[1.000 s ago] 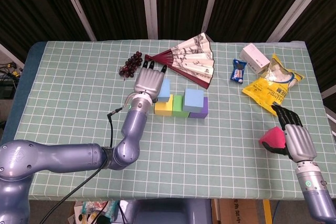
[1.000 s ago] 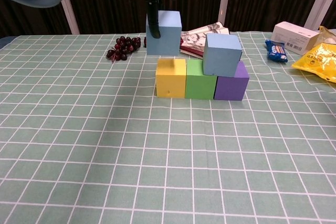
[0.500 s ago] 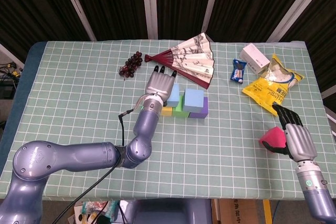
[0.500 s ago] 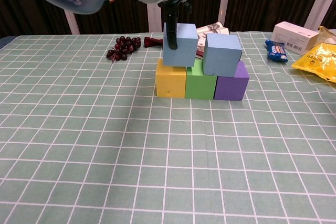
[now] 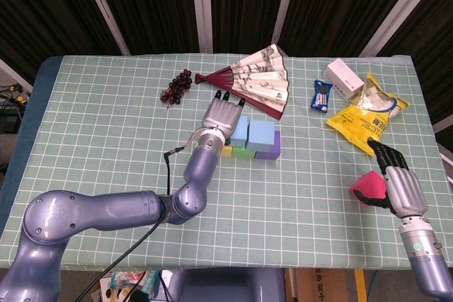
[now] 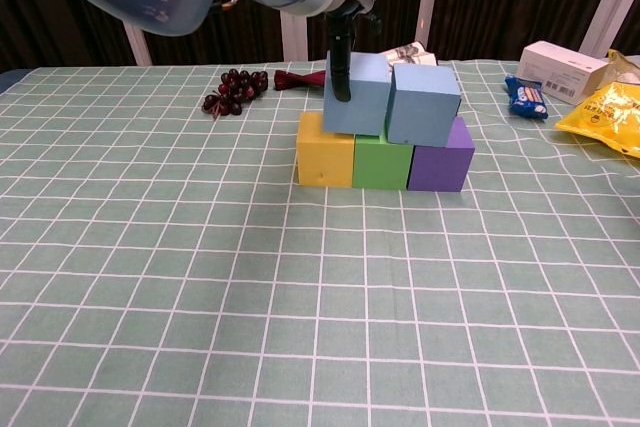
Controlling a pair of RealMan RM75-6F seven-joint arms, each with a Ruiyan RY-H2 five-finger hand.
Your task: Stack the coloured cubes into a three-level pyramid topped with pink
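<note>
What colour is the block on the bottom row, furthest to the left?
Yellow. The yellow cube shows best in the chest view, beside the green cube.

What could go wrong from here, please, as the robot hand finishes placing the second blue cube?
1. The left robot hand grips the left blue cube, which looks slightly tilted over the yellow cube and green cube; released askew, it might slide off.
2. It sits close against the right blue cube; pulling the fingers away could nudge it off the purple cube.
3. The right robot hand holds the pink cube near the table edge; a slip could drop it off.
</note>
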